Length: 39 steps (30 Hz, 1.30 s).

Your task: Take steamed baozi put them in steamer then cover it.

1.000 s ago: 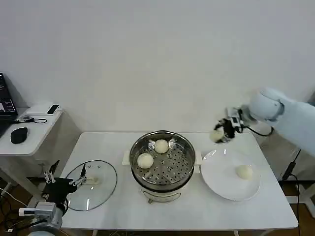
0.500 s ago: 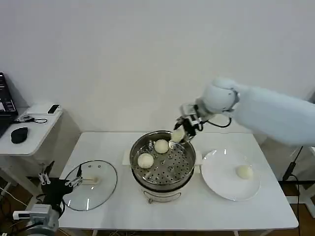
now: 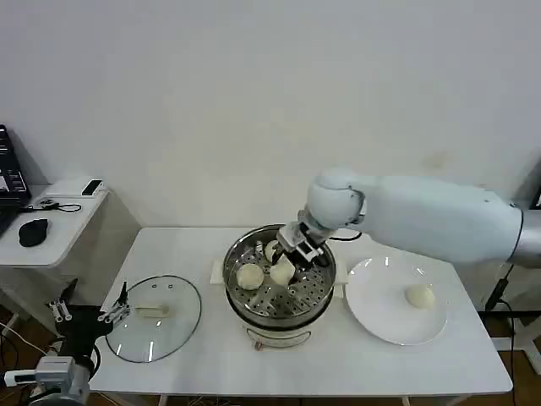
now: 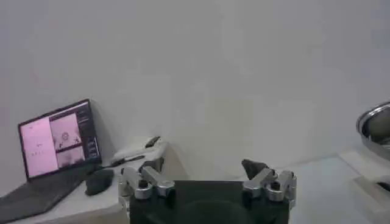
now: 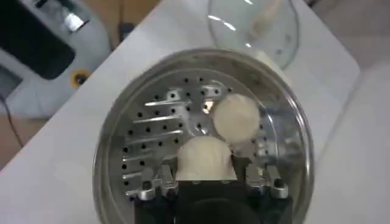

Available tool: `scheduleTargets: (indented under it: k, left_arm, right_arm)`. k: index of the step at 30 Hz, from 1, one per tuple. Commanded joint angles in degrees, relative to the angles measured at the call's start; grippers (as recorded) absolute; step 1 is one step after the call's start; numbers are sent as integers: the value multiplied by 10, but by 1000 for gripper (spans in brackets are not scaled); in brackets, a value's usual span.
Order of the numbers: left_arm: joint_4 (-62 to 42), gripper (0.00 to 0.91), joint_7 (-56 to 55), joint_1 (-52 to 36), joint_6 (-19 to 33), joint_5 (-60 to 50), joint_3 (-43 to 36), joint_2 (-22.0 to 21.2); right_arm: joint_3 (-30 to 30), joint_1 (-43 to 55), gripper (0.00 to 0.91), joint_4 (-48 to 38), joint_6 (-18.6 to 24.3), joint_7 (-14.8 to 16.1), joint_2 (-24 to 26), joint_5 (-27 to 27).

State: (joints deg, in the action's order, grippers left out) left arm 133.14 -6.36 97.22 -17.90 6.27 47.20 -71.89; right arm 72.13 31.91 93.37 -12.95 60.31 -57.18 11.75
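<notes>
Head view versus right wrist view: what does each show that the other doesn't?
Head view alone: the white plate with one baozi, and the left gripper raised beside the table. Right wrist view alone: the perforated tray close up, right gripper's held baozi between the jaws. Both: steamer, glass cover, right gripper.

Plain white wall [image 3: 254, 101], white table [image 3: 211, 355], side desk [image 3: 51, 224] with laptop [image 4: 52, 143], perhaps a mouse [image 3: 32, 232]
</notes>
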Motion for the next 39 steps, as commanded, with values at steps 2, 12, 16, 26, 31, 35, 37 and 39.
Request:
scheduleTargets:
  k: [2, 12, 16, 26, 31, 35, 37, 39]
  left_arm:
    - [2, 907, -1, 3, 3, 1, 10, -7]
    - [-1, 907, -2, -3, 3, 11, 12, -2]
    - [-4, 907, -2, -5, 4, 10, 7, -1]
    - [-6, 907, -2, -8, 4, 12, 6, 3]
    - [-6, 907, -2, -8, 4, 11, 4, 5]
    - [-7, 907, -1, -12, 3, 12, 3, 10]
    - [-7, 907, -1, -14, 3, 13, 3, 14]
    - [-9, 907, 0, -16, 2, 14, 2, 19]
  right_arm:
    - [19, -7, 635, 6, 62, 10, -31, -43]
    - [30, -15, 635, 11, 61, 10, -35, -36]
    - [35, -16, 635, 11, 61, 9, -31, -37]
    - [28, -7, 907, 9, 58, -5, -18, -35]
    - [11, 0, 907, 8, 51, -9, 4, -32]
    - [-8, 9, 907, 4, 38, -20, 26, -20]
    - [-20, 15, 907, 2, 22, -21, 39, -20]
    - [-32, 22, 907, 1, 3, -17, 56, -18]
